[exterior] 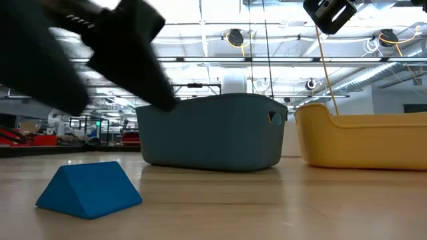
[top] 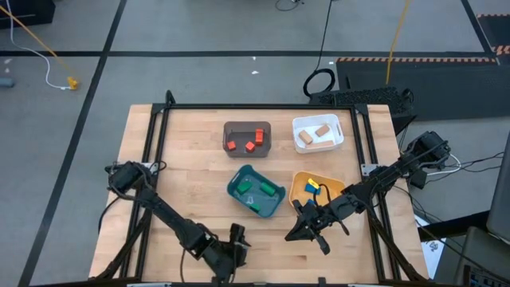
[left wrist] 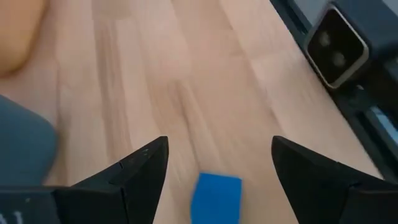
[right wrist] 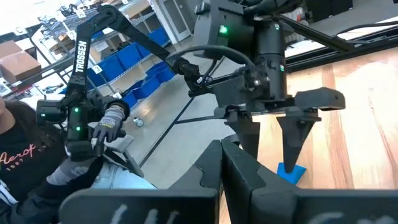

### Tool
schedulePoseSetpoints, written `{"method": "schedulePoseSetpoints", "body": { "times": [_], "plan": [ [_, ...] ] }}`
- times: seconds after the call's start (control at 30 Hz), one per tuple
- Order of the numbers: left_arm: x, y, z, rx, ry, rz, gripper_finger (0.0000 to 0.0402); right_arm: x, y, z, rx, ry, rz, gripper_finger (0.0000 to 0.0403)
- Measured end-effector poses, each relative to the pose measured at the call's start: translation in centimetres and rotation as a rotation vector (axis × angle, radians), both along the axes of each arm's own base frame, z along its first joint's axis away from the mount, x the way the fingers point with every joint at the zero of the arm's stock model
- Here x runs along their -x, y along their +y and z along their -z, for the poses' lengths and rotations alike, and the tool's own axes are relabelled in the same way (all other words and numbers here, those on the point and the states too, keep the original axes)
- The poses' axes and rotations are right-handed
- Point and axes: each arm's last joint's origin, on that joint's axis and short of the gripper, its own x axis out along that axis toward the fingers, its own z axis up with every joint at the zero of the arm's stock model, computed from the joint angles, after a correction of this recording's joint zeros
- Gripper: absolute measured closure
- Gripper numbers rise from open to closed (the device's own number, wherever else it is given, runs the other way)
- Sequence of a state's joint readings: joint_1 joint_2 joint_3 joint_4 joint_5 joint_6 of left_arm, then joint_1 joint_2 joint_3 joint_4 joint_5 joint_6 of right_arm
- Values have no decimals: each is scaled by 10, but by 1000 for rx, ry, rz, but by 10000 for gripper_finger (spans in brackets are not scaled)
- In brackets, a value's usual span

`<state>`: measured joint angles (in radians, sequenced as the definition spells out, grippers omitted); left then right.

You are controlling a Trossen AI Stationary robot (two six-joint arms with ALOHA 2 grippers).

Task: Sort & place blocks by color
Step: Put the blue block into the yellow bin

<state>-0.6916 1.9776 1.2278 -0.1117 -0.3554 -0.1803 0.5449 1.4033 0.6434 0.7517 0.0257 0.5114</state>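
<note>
A blue wedge-shaped block lies flat on the table near its near edge, also seen in the left wrist view and the right wrist view. My left gripper hangs open above it, one finger on either side, without touching it; in the high view the gripper hides the block. My right gripper is shut and hovers near the yellow tray's near side. Red blocks lie in the dark tray, plain wood blocks in the white tray, green blocks in the teal tray, and a blue block in the yellow tray.
The teal tray and the yellow tray stand just beyond the blue block. A black frame rail runs around the table. In the right wrist view a person's gloved hand holds a control arm beyond the table.
</note>
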Motion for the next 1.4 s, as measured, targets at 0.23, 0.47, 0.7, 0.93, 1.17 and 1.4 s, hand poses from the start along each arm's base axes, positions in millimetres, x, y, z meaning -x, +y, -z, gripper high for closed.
{"method": "schedulePoseSetpoints", "body": {
  "times": [0.23,0.47,0.7,0.93,1.17,1.4],
  "plan": [
    [13,-1,9,-24,104,-23,117,0,0,0,0,0,0,403],
    [15,10,21,-29,113,-40,117,0,0,0,0,0,0,403],
    [15,18,31,11,85,-62,117,0,0,0,0,0,0,403],
    [16,18,32,22,87,-61,137,0,0,0,0,0,0,403],
    [13,21,32,41,105,-51,234,0,0,0,0,0,0,403],
    [9,25,31,72,98,-81,269,0,0,0,0,0,0,403]
  ]
}}
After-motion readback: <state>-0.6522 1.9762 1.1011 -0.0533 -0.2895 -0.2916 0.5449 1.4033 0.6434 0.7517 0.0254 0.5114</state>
